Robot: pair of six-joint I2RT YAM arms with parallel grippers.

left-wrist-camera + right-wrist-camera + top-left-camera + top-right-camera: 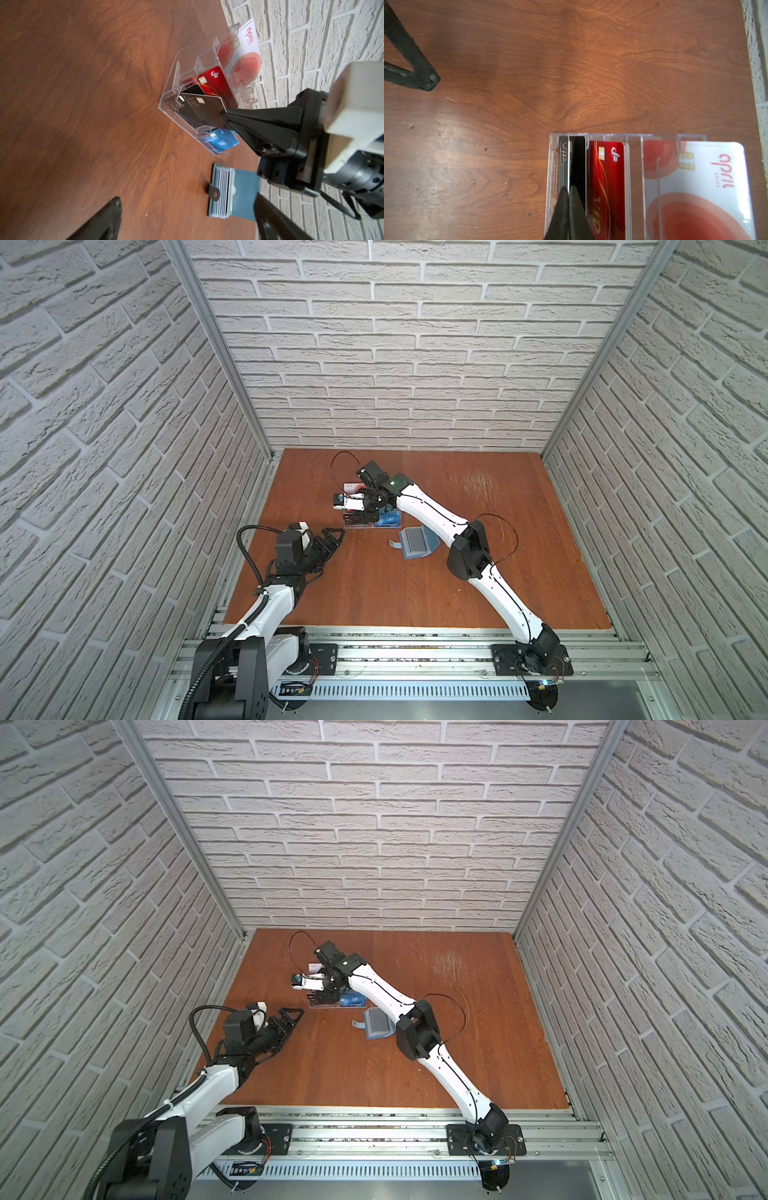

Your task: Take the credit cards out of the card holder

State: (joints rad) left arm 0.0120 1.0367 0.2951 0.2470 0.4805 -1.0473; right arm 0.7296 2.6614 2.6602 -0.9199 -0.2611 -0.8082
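The left gripper (336, 536) is nearest. Its black fingers are spread wide and hold nothing, hanging over the brown wooden table (457, 593). Past those fingers and off to their right, a slate-blue folding card holder (415, 545) lies open and flat on the table, strap tab out. Its fanned sleeves look pale in the left wrist view, and whether any card remains inside cannot be told. Farther on, the right gripper (223, 116) has its fingers pinched closed on one long edge of a thin black credit card (199, 110), which sits partly inside the front pocket of a clear acrylic compartment rack (172, 87). Just beside those closed fingers stand a blue card (222, 141) and a red card (216, 83). Beyond them, farthest back, stands a white card with a red circle (247, 52). The likely risks are that the card, gripped only at its edge, pivots or catches a divider, or that a downward push slides or tips the light rack.
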